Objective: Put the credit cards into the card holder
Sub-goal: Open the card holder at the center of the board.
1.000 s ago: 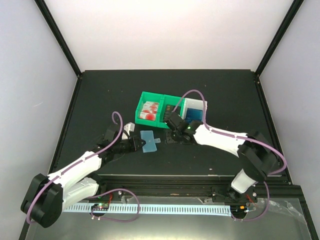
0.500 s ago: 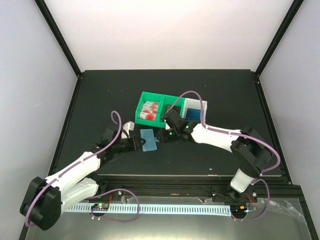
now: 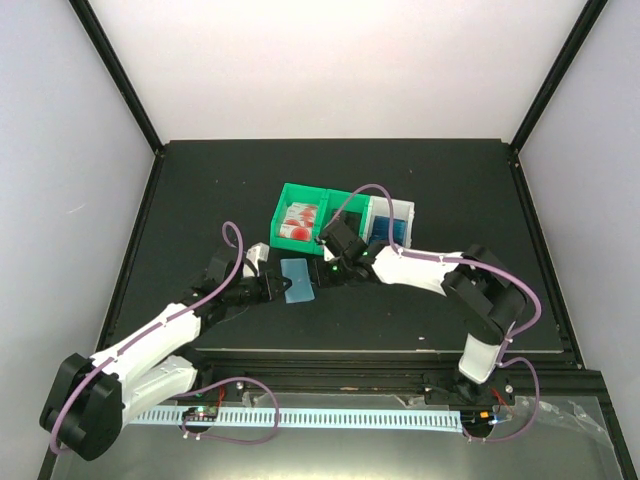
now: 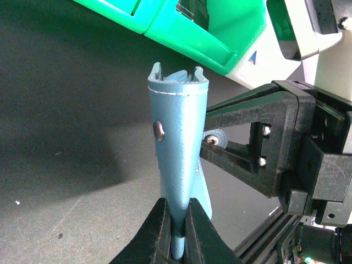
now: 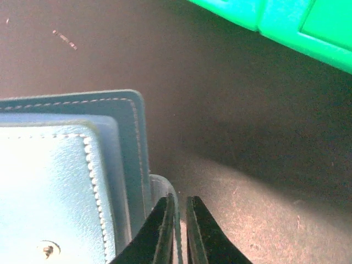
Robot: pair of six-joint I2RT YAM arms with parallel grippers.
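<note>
The teal card holder (image 3: pixel 296 280) is held up between the two arms above the black table. My left gripper (image 3: pixel 268 288) is shut on its left edge; in the left wrist view the card holder (image 4: pixel 179 132) stands up out of the pinching jaws of the gripper (image 4: pixel 177 231). My right gripper (image 5: pixel 177 220) is shut at the holder's right side, and the thin edge of the snap tab (image 5: pixel 162 187) runs between its fingers. The credit cards sit in bins behind: red-and-white ones (image 3: pixel 300 222), and blue ones (image 3: pixel 388 228) in the white bin.
Two joined green bins (image 3: pixel 312 213) and a white bin (image 3: pixel 392 212) stand just behind the card holder, close to the right arm. In the left wrist view the right gripper's black body (image 4: pixel 275 143) sits right beside the holder. A metal rail (image 3: pixel 330 418) runs along the near edge.
My right gripper has slid left from the bins to the holder's snap tab and its jaws have shut there. The left gripper has kept its hold without moving.
</note>
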